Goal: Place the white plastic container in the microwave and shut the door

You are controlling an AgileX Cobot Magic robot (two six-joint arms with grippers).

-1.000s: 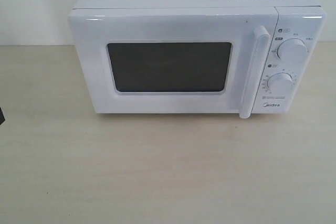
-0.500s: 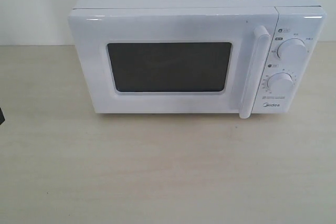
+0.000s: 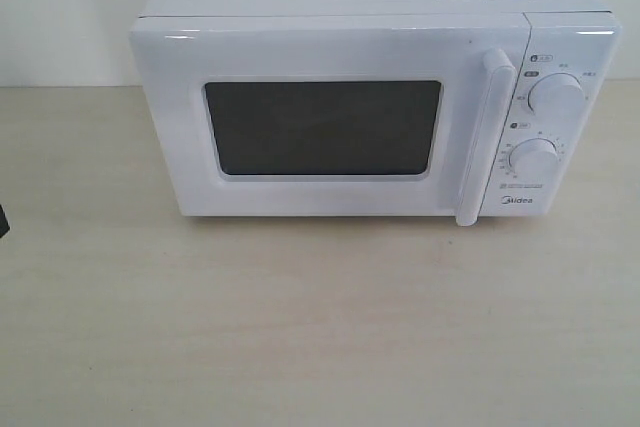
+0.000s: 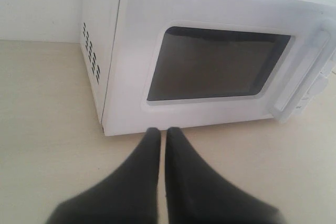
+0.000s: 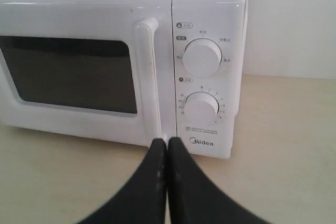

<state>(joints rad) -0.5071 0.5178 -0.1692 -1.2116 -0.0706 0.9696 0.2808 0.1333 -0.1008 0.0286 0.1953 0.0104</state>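
We do not see the white plastic container anywhere: it is not on the table (image 3: 300,327) in front of the microwave (image 3: 372,97), and neither gripper carries it. The dark window (image 3: 322,128) shows nothing inside, so we cannot tell whether the box already sits in there. The door (image 3: 320,52) lies flush against the microwave's front, with its bar handle (image 3: 483,137) upright just beside the two dials (image 3: 556,95). The left gripper (image 4: 163,134) hovers low before the microwave's door-hinge corner, jaws pressed together and holding nothing. The right gripper (image 5: 166,144) hovers low before the foot of the handle, at the seam with the control panel, jaws likewise closed tight and empty. We judge that either the job is done or the box has gone missing from our sight, and that doubt is the first hazard: treating a shut door as success when the chamber may be bare. If the door needs reopening, closed jaws cannot hook the handle, and a push forward from here would strike the lower dial or the panel instead. A hard pull on the handle could also drag the microwave across the smooth table. A door that looks flush may not be latched.
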